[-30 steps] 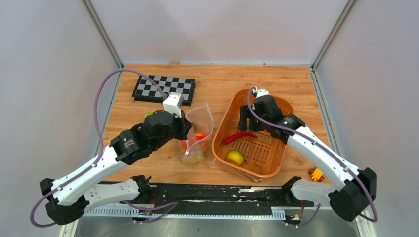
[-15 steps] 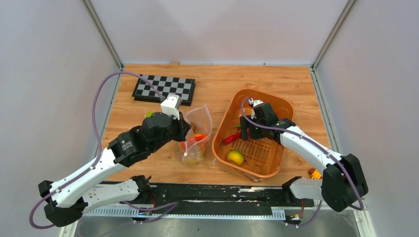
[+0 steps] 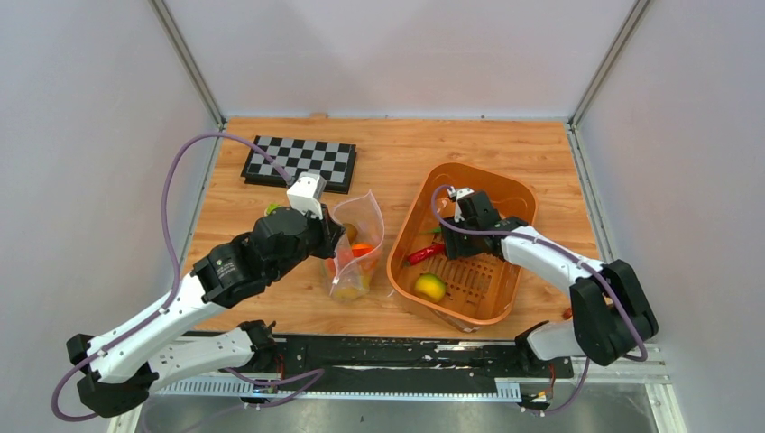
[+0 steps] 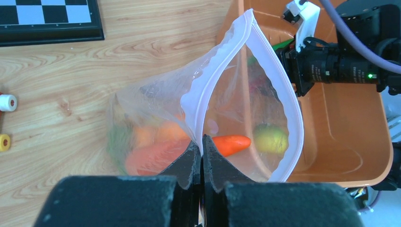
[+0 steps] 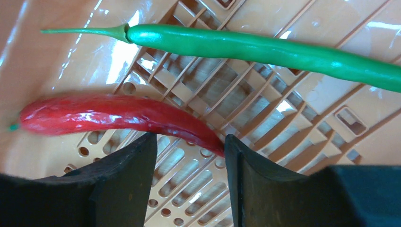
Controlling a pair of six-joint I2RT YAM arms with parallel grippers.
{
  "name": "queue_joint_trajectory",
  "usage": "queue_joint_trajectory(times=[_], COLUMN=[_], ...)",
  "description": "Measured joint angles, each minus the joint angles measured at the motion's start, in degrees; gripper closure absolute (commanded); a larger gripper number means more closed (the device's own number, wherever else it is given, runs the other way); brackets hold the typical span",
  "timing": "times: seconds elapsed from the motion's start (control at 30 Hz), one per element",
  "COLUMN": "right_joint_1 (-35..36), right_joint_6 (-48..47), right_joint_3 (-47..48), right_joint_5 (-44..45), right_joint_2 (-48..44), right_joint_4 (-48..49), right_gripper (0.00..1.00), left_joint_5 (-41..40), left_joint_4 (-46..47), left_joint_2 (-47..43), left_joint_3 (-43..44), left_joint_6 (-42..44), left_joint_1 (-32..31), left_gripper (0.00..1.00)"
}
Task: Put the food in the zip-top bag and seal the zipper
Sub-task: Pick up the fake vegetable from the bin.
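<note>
We see the clear crinkly plastic zip-top bag (image 4: 151, 101) pinched at its rim by the left gripper (image 4: 202, 153). Its mouth gapes and its pale zipper strip (image 4: 213, 78) is unsealed. Orange toy pieces (image 4: 156, 142) lie inside, just beyond those fingertips. The glossy red chilli (image 5: 108, 116) lies with its thin end between the spread fingers of the right gripper (image 5: 189, 146), and the long green pepper (image 5: 265, 49) lies farther out.

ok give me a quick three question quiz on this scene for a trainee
1. True or false: the left gripper is shut on the bag rim.
2. Which food lies nearest the open right gripper? A red chilli B carrot C yellow fruit
3. Fill in: the bag's mouth is ____.
Key: 1 true; 2 A; 3 open
</note>
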Motion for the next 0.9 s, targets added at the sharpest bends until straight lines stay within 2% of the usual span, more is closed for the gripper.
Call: queue_joint_trajectory(times=[0.27, 0.37, 0.57, 0.73, 0.9], right_joint_1=[-0.13, -0.24, -0.24, -0.24, -0.24], right_joint_6=[-0.85, -0.98, -1.05, -0.98, -0.76], right_joint_3=[0.00, 0.07, 1.97, 4.46, 4.94], right_joint_5=[-0.66, -0.66, -0.48, -0.46, -0.61], right_joint_2=[2.78, 2.64, 1.68, -0.02, -0.17], right_joint_4=[-0.35, -0.94, -5.38, -9.07, -10.97], right_gripper=[0.69, 0.78, 0.80, 0.96, 1.00], left_joint_5=[0.02, 0.04, 0.04, 0.11, 0.33], left_joint_4=[0.07, 0.09, 0.46, 0.50, 0.94], left_joint_2=[-0.04, -0.31, -0.35, -0.17, 0.22], left_joint_3=[-0.42, -0.90, -0.94, -0.94, -0.94], left_joint_6=[-0.28, -0.52, -0.55, -0.55, -0.55], left_joint_1=[0.00, 0.00, 0.00, 0.00, 0.00], left_gripper=[0.95, 0.95, 0.95, 0.95, 0.95])
